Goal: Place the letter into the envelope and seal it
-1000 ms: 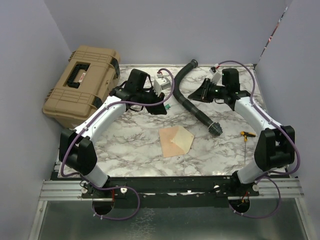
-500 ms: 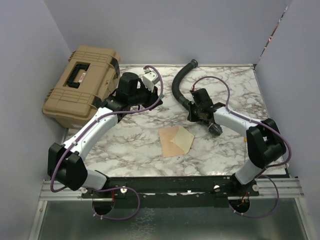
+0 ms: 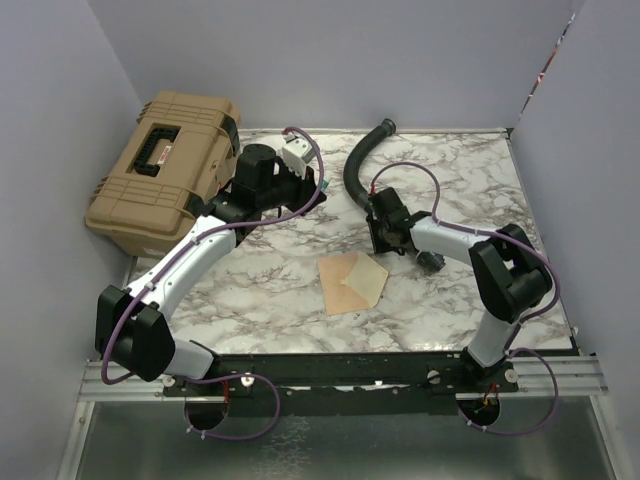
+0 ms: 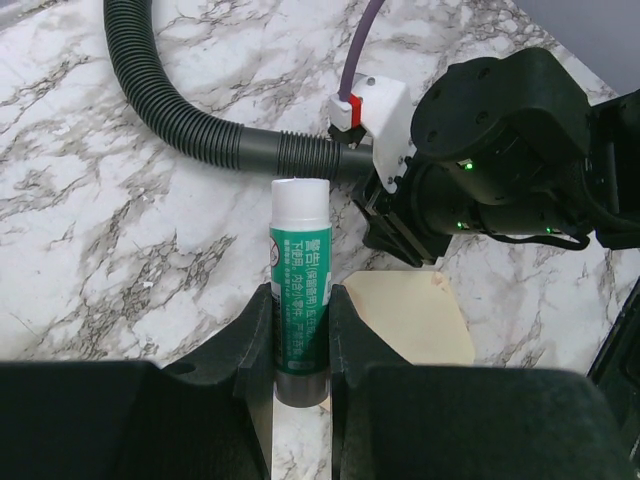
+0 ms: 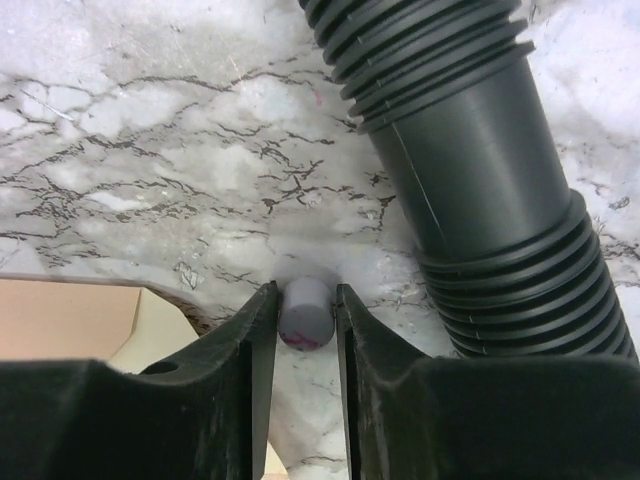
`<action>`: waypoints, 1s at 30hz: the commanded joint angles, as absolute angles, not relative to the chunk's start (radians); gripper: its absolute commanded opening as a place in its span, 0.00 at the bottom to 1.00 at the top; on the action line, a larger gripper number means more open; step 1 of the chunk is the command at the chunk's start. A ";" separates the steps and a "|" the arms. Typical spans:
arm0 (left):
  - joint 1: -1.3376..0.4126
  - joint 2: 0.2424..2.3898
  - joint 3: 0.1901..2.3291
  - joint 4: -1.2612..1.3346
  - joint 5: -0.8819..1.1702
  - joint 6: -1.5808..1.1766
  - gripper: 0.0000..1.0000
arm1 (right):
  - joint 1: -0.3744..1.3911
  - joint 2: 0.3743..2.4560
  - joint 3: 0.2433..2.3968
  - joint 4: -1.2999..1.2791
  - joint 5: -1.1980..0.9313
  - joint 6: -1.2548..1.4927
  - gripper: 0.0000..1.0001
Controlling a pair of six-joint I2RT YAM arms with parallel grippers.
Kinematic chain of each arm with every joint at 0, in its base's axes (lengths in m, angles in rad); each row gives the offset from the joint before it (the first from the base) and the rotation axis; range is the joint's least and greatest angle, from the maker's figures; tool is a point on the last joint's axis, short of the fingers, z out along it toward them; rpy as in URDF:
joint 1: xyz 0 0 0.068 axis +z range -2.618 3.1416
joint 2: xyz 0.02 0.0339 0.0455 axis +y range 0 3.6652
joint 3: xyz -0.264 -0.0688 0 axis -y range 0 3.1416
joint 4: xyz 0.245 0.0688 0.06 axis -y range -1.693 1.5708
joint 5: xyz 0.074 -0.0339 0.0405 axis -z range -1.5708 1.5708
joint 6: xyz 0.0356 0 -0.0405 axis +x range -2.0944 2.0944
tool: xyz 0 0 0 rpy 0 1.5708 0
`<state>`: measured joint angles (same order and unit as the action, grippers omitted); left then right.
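Note:
The envelope [image 3: 345,284] lies flat in the middle of the table, its paler cream flap [image 3: 368,280] open to the right. It also shows in the left wrist view [image 4: 415,318] and the right wrist view [image 5: 70,320]. I cannot pick out the letter apart from the envelope. My left gripper [image 3: 312,195] [image 4: 300,300] is behind the envelope to its left, shut on a green glue stick [image 4: 299,290] with a white end. My right gripper [image 3: 380,240] [image 5: 305,305] is just beyond the envelope's far edge, opening around a small grey cap [image 5: 306,312] at the table surface.
A black corrugated hose [image 3: 358,172] [image 5: 470,170] curves from the back of the table to just right of my right gripper. A tan hard case [image 3: 165,170] stands at the back left. Grey walls close in the sides and back.
My right arm has swung in from the back right to the envelope's far edge, now with the grey cap between its fingers. My left gripper has drawn back a little with the glue stick.

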<state>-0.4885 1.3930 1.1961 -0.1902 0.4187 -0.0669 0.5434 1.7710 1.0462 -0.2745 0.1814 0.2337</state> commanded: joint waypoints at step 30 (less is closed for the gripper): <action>-0.491 1.363 1.204 0.128 0.585 -0.278 0.00 | 0.547 1.248 1.157 0.104 -0.316 0.610 0.79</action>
<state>-0.4885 1.3930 1.2118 -0.0441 0.4942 -0.1741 0.5468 1.2385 1.1851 -0.1165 -0.1986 0.4110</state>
